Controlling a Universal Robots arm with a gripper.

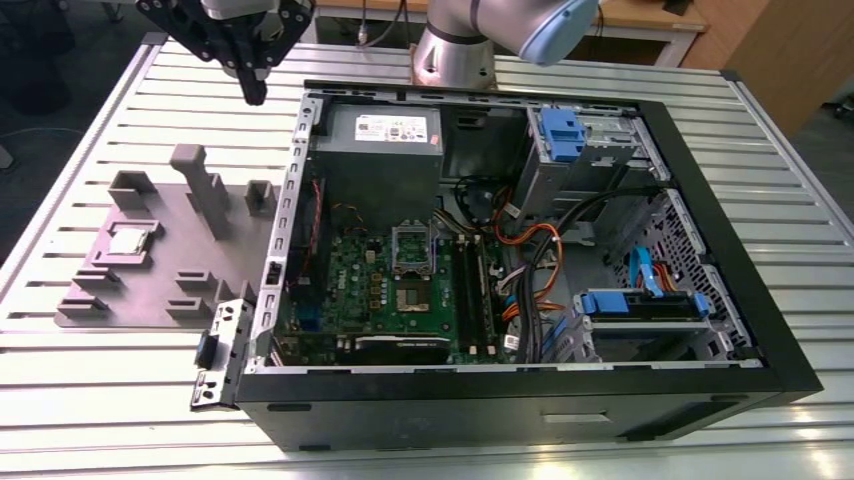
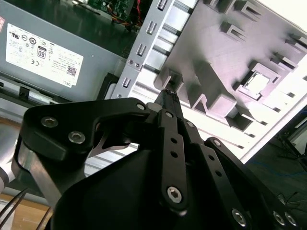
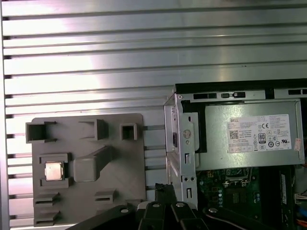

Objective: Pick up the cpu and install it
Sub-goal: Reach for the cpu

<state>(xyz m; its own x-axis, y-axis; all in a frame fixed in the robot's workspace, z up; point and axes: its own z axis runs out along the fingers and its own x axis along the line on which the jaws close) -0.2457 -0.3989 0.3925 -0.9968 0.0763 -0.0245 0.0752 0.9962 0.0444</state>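
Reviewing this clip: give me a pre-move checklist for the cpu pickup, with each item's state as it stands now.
1. Cpu seated in its pocket on the grey holder plate: ok.
2. Gripper holding nothing: ok.
3. Gripper open for a grasp: not ok, shut.
4. Gripper above the cpu: not ok; it hangs near a corner of the computer case, apart from the cpu.
5. Motherboard socket empty and its frame open: ok.
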